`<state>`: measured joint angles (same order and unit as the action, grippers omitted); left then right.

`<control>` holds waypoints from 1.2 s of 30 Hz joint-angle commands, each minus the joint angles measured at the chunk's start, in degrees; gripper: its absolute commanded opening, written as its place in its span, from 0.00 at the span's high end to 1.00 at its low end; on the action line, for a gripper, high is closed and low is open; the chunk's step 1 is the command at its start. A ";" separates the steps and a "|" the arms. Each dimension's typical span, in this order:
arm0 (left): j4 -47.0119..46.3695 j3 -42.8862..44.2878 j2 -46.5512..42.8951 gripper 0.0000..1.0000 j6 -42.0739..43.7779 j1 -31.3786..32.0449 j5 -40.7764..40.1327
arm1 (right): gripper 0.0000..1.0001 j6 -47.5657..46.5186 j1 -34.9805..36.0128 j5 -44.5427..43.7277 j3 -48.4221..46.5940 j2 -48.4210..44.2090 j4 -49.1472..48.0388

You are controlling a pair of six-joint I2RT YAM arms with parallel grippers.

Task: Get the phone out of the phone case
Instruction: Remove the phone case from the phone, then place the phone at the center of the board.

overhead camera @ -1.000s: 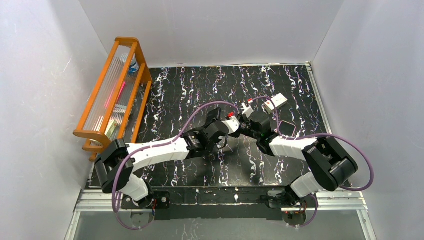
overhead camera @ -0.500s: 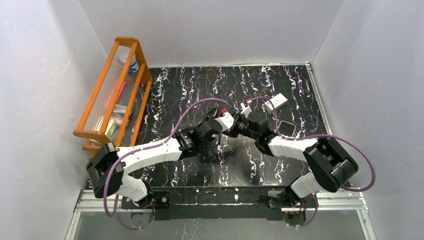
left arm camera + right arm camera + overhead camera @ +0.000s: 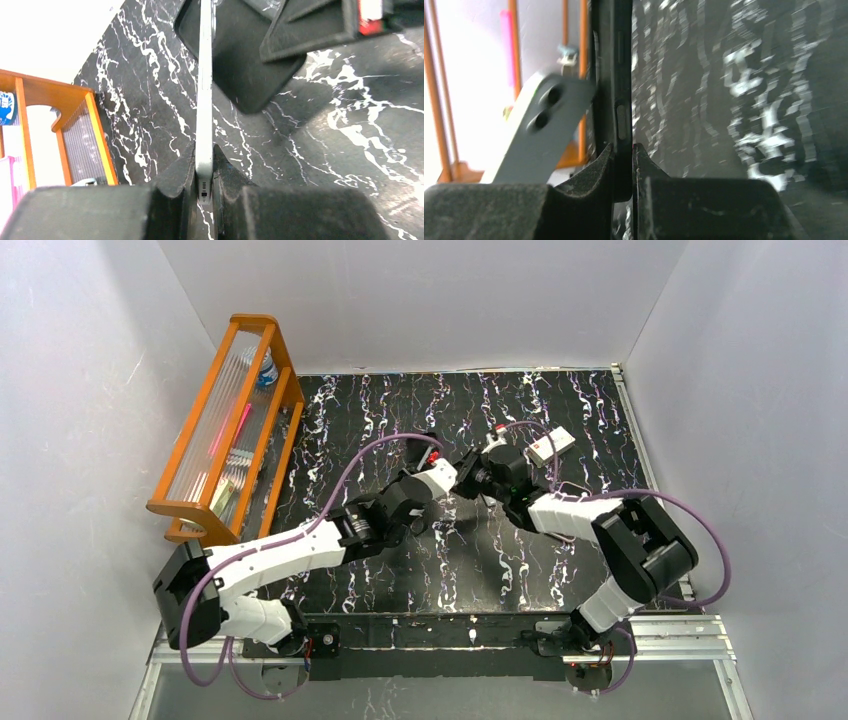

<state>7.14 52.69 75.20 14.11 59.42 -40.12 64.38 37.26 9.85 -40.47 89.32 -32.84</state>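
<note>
Phone (image 3: 204, 100) runs straight out from the left gripper (image 3: 204, 175) clamping it, angled off the case (image 3: 616, 75) pinched in the right gripper (image 3: 622, 167)

Overhead looks down; close wrist views share the phone (image 3: 204, 100)

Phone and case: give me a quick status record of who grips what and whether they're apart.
left gripper: shut on the phone, at its port end
right gripper: shut on the case, at its side wall
phone pose: angled away from the case, camera lenses exposed
separation: mostly out; contact at the camera end cannot be told
height: both above the table
</note>
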 commanded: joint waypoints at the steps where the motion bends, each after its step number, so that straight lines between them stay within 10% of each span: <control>1: -0.27 -1.25 -5.03 1.00 -0.12 1.19 -1.09 | 0.99 -2.75 -5.54 -6.75 -2.33 2.67 -2.80; 36: -19.54 0.39 26.51 0.95 16.18 -11.93 2.80 | 0.99 -9.68 -12.38 10.04 1.27 7.40 -4.43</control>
<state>-13.41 51.77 99.46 31.00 48.03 -38.39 56.29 25.28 18.28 -39.27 96.49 -34.79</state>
